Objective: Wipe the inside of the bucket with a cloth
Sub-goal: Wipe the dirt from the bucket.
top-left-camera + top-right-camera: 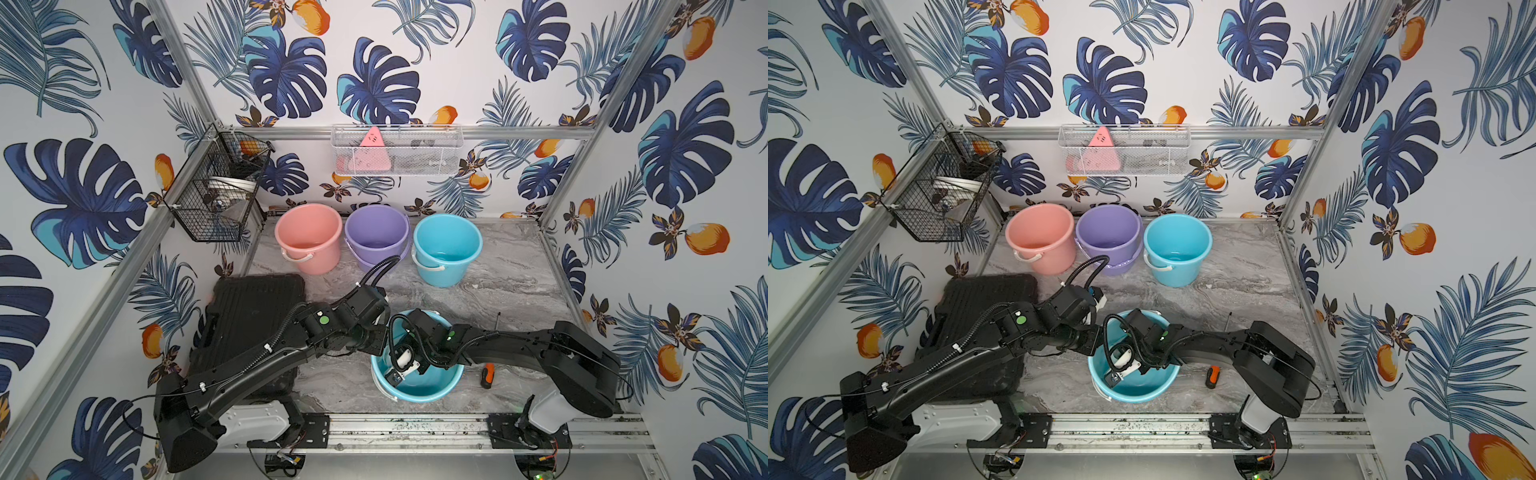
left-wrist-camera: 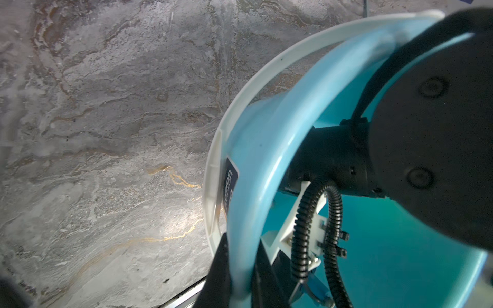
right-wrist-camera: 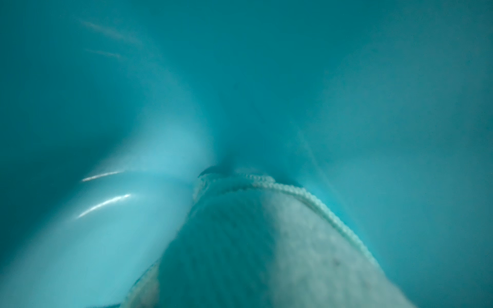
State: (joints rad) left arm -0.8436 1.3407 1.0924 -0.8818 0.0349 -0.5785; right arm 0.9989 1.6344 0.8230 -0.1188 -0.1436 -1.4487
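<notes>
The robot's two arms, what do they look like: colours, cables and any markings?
The left arm and right arm are matte black with chunky angular shells and white base housings. Black corrugated conduit loops off each wrist, and each arm carries a round green dot. White clips pin a thin cable along the left arm. The left tool has black fingers.

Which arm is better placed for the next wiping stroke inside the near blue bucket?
Right, most likely. The right gripper is down inside the bucket, shut on the cloth, which touches the inner surface. The left gripper is clamped on the rim, steadying it.
</notes>
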